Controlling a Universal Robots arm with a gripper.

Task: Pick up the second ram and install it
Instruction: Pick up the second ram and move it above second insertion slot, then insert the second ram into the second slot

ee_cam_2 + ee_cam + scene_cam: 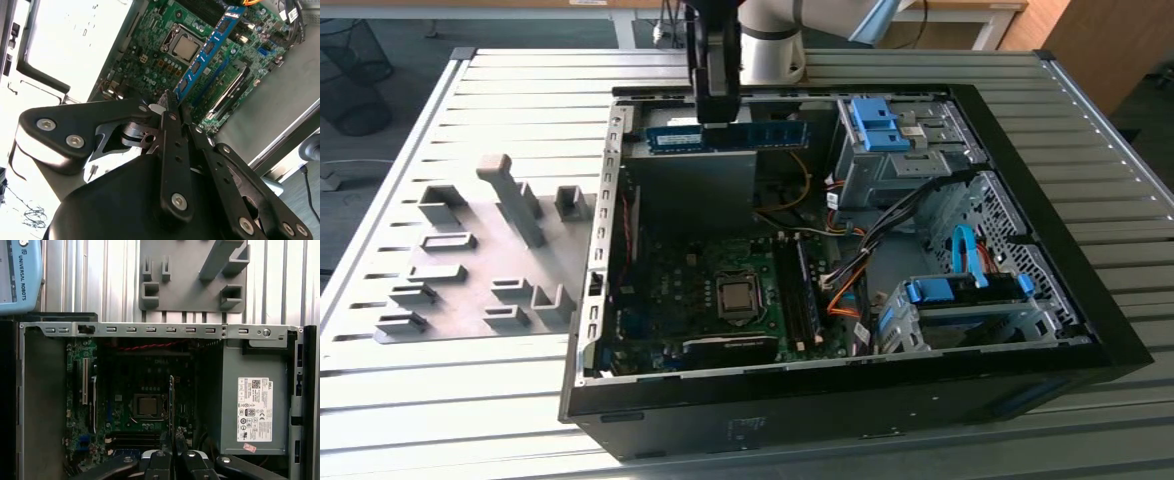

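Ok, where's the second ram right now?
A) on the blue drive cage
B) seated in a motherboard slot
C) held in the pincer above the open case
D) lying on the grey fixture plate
C: in the exterior view the second ram sits clamped in the pincer, up above the open case and clear of the motherboard.

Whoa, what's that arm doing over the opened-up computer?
The robot arm's gripper is shut on the second ram, a long blue memory stick with a pale blue label. It holds the stick level and on edge in the air above the open computer case. In the exterior view the stick hangs over the grey power supply, with the motherboard on the near side of it. It is not yet seated in a slot. Grey fixture blocks stand beside the case, on the exterior view's left.
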